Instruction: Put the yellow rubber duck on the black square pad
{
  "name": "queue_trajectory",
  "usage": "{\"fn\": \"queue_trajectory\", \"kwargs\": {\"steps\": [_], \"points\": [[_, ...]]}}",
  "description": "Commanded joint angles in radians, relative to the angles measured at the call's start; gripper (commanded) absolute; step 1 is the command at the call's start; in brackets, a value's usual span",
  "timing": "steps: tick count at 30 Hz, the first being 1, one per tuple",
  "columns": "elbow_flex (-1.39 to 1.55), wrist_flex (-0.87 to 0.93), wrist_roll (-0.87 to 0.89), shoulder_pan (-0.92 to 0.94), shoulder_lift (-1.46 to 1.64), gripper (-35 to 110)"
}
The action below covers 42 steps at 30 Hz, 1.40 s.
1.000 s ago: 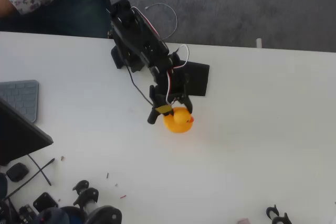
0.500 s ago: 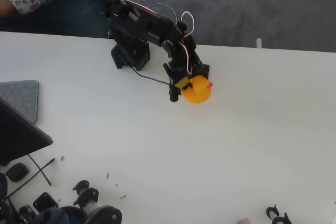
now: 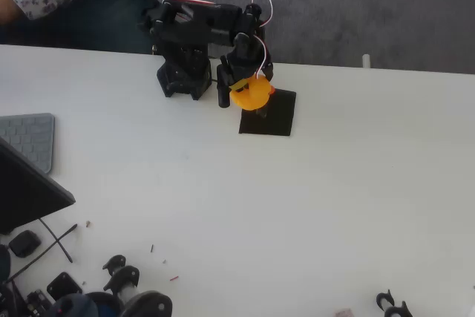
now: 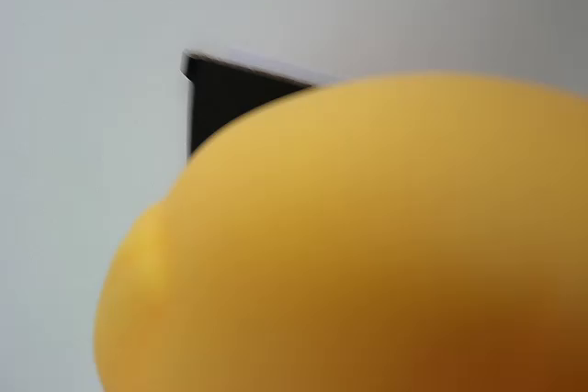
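Note:
In the overhead view the yellow rubber duck [image 3: 251, 95] hangs in the air with my gripper [image 3: 243, 93] shut on it, over the far left corner of the black square pad [image 3: 272, 118]. The black arm folds back toward its base at the table's far edge. In the wrist view the duck [image 4: 367, 245] is a blurred yellow mass very close to the lens, and one corner of the pad [image 4: 230, 103] shows behind it on the white table.
The arm's base [image 3: 183, 79] stands left of the pad at the table's far edge. A grey keyboard [image 3: 30, 139] and a dark screen [image 3: 26, 187] lie at the left. Small black parts [image 3: 122, 280] litter the near left edge. A person sits at the far left.
The gripper lifted the duck off the table, swung it up and right, then drew it back toward the base, so it now hangs over the pad's far left corner.

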Motion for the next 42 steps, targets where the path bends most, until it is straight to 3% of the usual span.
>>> {"fn": "queue_trajectory", "kwargs": {"steps": [1, 16, 33, 36, 42], "points": [[-0.044, 0.026, 0.017, -0.044, 0.055, 8], [0.144, -0.436, 0.015, -0.037, -0.127, 8], [0.132, -0.449, 0.02, -0.038, -0.282, 9], [0.132, -0.439, 0.017, -0.046, -0.282, 14], [0.133, -0.439, 0.028, -0.04, -0.288, 39]]}}
